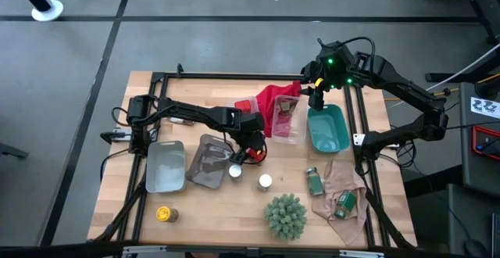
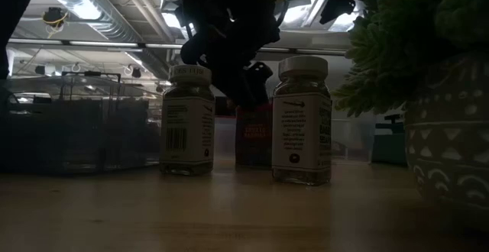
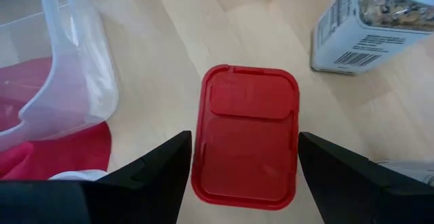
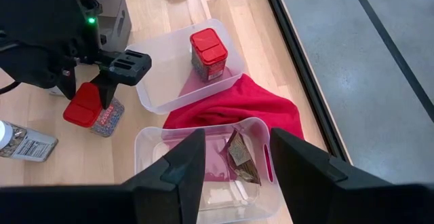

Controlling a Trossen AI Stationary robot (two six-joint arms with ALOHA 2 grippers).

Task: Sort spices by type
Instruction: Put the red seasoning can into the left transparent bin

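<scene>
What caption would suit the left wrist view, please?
Left tool, open, straddles a red-lidded spice tin on the wooden table.

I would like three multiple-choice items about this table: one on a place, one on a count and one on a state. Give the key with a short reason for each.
1. Where does the boxed red tin, the one away from the left tool, stand?
A. inside a clear bin
B. in the teal tray
C. beside the plant

2. How many white-topped jars stand on the bare wood?
A. one
B. two
C. four

3. How is the left tool?
A. shut on a green jar
B. open, one finger on each side of the near red tin
C. open above the yellow-capped jar

Key:
1 A: the right wrist view shows the tin enclosed by the bin's walls.
2 B: the high view shows one white-topped jar and another, and no more.
3 B: the left wrist view shows the red lid between its spread fingers.
</scene>
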